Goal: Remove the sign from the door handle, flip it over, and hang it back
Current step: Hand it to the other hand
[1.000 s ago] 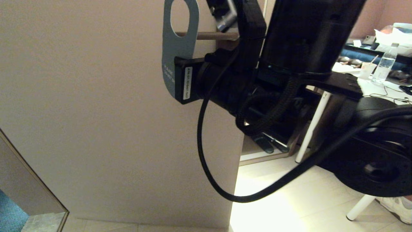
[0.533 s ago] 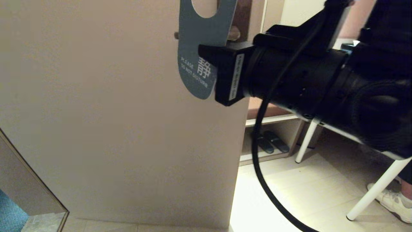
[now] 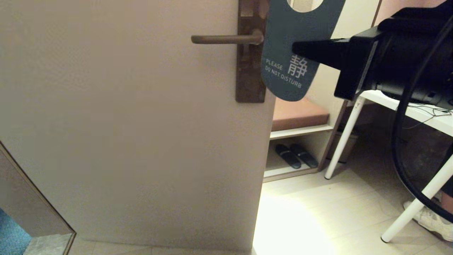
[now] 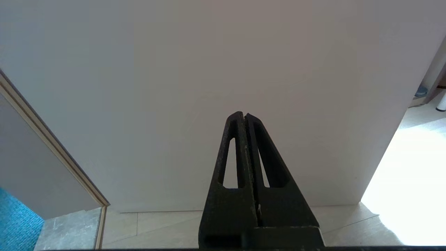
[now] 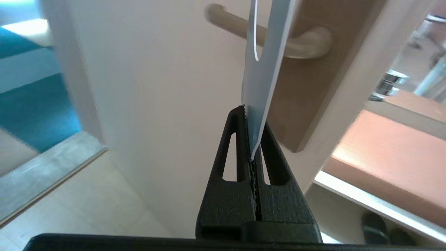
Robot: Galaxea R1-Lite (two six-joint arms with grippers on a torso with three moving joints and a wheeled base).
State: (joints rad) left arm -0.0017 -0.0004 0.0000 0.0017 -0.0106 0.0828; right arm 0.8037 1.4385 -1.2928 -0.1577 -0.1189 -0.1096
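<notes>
The sign [image 3: 283, 53], blue-grey face with "PLEASE DO NOT DISTURB" toward me, hangs in the air to the right of the door handle [image 3: 223, 39], off the lever and in front of the door's edge. My right gripper [image 3: 300, 51] is shut on the sign's right edge, reaching in from the right. In the right wrist view the sign [image 5: 263, 80] stands edge-on between the right gripper's closed fingers [image 5: 251, 122], with the handle lever [image 5: 237, 26] behind it. The brown backplate [image 3: 249, 71] is bare. My left gripper [image 4: 244, 116] is shut and empty, low, facing the door.
The beige door [image 3: 124, 124] fills the left. Past its edge are a shelf bench [image 3: 299, 117] with slippers [image 3: 295, 156] below, and a white table leg [image 3: 341, 138]. A frame edge [image 3: 35, 187] runs at lower left.
My right gripper has carried the sign to the right, off the lever and past the backplate. The handle is now fully uncovered. The left arm has not moved.
</notes>
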